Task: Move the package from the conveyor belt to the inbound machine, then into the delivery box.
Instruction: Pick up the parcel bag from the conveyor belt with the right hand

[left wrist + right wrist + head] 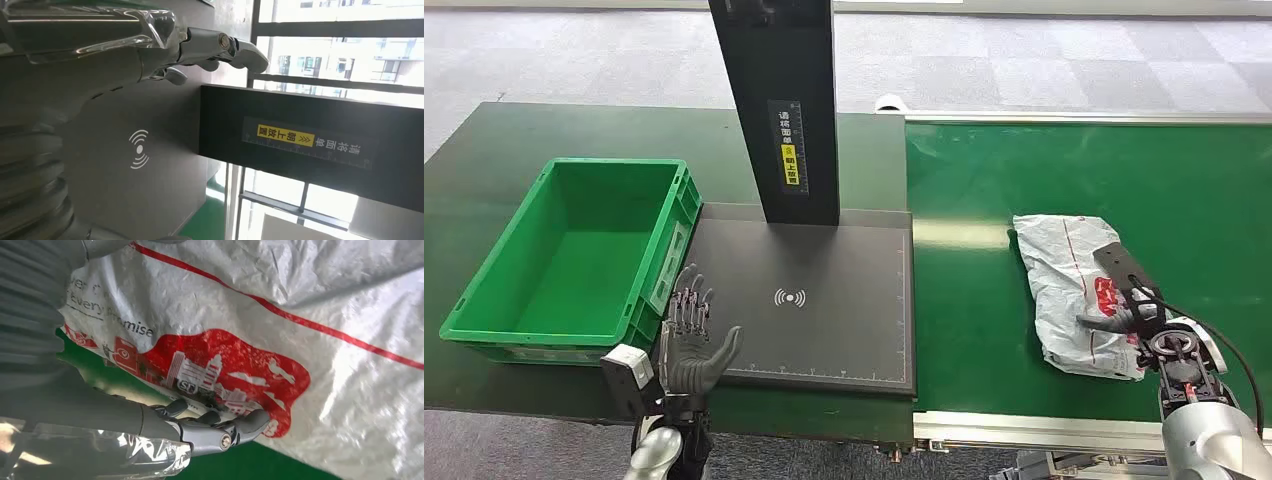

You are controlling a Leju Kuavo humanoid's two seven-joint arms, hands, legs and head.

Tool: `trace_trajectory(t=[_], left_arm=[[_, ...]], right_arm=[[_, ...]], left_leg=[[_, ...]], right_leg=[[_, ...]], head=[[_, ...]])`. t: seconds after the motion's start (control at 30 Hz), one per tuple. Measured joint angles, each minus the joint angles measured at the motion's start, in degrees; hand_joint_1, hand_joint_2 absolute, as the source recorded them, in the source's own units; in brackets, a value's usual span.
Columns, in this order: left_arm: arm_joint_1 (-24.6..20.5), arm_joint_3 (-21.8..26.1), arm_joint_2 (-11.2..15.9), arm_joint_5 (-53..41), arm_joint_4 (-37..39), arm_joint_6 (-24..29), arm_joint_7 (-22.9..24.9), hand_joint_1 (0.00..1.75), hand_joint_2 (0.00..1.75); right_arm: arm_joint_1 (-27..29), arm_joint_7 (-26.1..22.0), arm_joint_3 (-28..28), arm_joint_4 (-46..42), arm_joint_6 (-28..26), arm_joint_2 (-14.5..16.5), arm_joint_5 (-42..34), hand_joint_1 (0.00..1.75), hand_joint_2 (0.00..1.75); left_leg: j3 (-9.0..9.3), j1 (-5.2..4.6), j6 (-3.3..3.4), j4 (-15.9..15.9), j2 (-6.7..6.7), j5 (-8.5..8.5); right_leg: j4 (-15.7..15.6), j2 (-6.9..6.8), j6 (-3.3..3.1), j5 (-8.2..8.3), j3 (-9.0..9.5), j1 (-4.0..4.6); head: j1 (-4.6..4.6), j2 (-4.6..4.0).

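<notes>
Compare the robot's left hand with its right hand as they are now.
The left hand is raised over the front left corner of the black scanner pad, fingers spread, holding nothing. The right hand lies on the white package on the green conveyor belt, fingers against the plastic; a full grip cannot be confirmed. Both are dark, many-fingered hands.

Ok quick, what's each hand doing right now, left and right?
Left hand: open, holding nothing, beside the green box.
Right hand: on the package; grip cannot be told.

package: "Every Promise" | post label: 请将面单朝上放置
</notes>
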Motion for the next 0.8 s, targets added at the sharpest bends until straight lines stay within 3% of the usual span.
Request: trace_trajectory(t=[0.17,0.2,0.3,0.33,0.57,0.8], left_arm=[[-0.2,0.0,0.0,-0.1,-0.2,0.3,0.9,0.00,1.75],[-0.2,0.0,0.0,-0.1,-0.3,0.3,1.2,0.00,1.75],[-0.3,0.0,0.0,-0.7,-0.6,0.6,1.6,0.00,1.75],[-0.2,0.0,0.0,-0.9,-0.8,0.8,1.8,0.00,1.75],[0.4,0.1,0.1,-2.0,-3.1,1.2,3.5,0.00,1.75],[4.1,1.7,0.1,-3.8,-7.2,2.3,4.0,0.00,1.75]], right_arm=[[-0.1,1.3,1.4,0.5,3.6,1.0,2.6,0.00,1.75],[-0.1,1.2,1.9,0.6,4.4,1.2,3.2,0.31,1.75],[0.0,1.0,3.3,0.7,5.2,1.3,4.9,1.58,1.75],[0.0,0.9,3.8,0.7,5.3,1.3,5.4,1.71,1.75],[-0.5,-0.2,6.7,0.7,3.6,1.6,7.9,1.75,1.75],[-0.9,-3.6,8.6,-1.4,-8.2,2.7,9.8,1.75,1.75]], left_leg=[[0.02,0.03,0.00,0.0,0.01,0.00],[0.02,0.03,0.00,0.0,0.01,0.00],[0.02,0.04,0.00,0.0,0.01,0.00],[0.02,0.04,0.00,0.0,0.01,0.00],[0.02,0.03,0.00,0.0,0.00,0.00],[0.00,0.04,-0.01,0.0,0.03,0.00]], right_leg=[[0.0,0.00,0.00,0.00,0.00,0.02],[0.0,0.00,0.00,0.00,0.00,0.02],[0.0,0.00,0.00,0.00,0.00,0.02],[0.0,0.00,0.00,0.00,0.01,0.02],[0.0,0.00,0.00,0.00,0.03,0.02],[0.0,0.02,0.00,0.00,0.00,0.04]], head=[[0.01,0.00],[0.01,0.00],[0.01,0.00],[0.01,0.00],[0.02,0.00],[0.00,0.00]])
